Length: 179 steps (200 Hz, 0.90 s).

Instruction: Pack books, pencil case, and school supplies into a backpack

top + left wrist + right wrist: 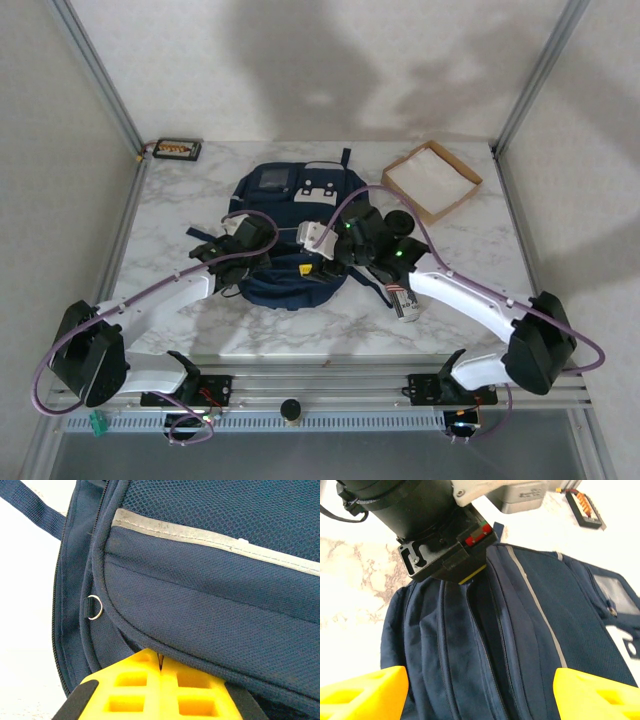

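Note:
The navy backpack (290,215) lies flat mid-table, its pale stripe (210,537) across the front pocket. My left gripper (243,252) (160,656) is shut, its yellow tips pressed against the piped seam of the pocket flap, with a thin dark sliver between them. It also appears as a black body (442,545) at the bag's edge. My right gripper (335,245) (480,695) hangs open over the bag, its fingers (365,695) spread wide to either side of a dark zip line (490,645). Nothing sits between them. The books and pencil case are out of view.
A shallow cardboard tray (432,180) sits back right. A small black tray (177,150) (582,507) stands at the back left corner. A small pale object with red marks (405,300) lies beside my right arm. Metal frame posts rise at both back corners.

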### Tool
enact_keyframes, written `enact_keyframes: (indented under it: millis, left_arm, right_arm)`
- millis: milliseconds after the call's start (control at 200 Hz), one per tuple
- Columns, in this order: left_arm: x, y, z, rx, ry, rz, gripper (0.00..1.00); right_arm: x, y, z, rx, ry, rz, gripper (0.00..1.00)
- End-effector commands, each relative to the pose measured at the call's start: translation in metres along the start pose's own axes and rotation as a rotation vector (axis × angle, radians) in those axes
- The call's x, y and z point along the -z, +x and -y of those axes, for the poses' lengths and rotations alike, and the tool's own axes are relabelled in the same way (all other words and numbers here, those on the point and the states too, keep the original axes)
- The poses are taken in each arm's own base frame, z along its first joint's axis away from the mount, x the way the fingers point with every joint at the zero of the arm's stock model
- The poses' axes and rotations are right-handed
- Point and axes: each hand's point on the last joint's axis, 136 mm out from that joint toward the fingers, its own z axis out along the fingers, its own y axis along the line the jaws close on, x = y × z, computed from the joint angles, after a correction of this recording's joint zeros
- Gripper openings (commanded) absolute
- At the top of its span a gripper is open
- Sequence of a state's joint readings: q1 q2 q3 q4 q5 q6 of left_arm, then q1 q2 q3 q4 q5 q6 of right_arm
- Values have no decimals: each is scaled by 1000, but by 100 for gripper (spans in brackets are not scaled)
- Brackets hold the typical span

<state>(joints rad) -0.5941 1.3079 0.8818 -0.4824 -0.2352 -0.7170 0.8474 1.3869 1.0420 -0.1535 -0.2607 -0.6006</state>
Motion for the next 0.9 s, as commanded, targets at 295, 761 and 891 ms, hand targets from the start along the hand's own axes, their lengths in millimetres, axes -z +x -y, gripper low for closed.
enact_keyframes:
  millis: [295, 761, 891]
  left_arm:
    - [11, -20, 8, 21, 43, 61, 0]
    - [14, -26, -8, 54, 24, 79, 0]
    - [14, -26, -8, 55, 26, 78, 0]
  right_arm:
    - [-56, -14, 21, 253, 80, 53, 61]
    - [-68, -2, 19, 376, 82, 24, 45]
    - [-75, 7, 27, 366, 130, -6, 41]
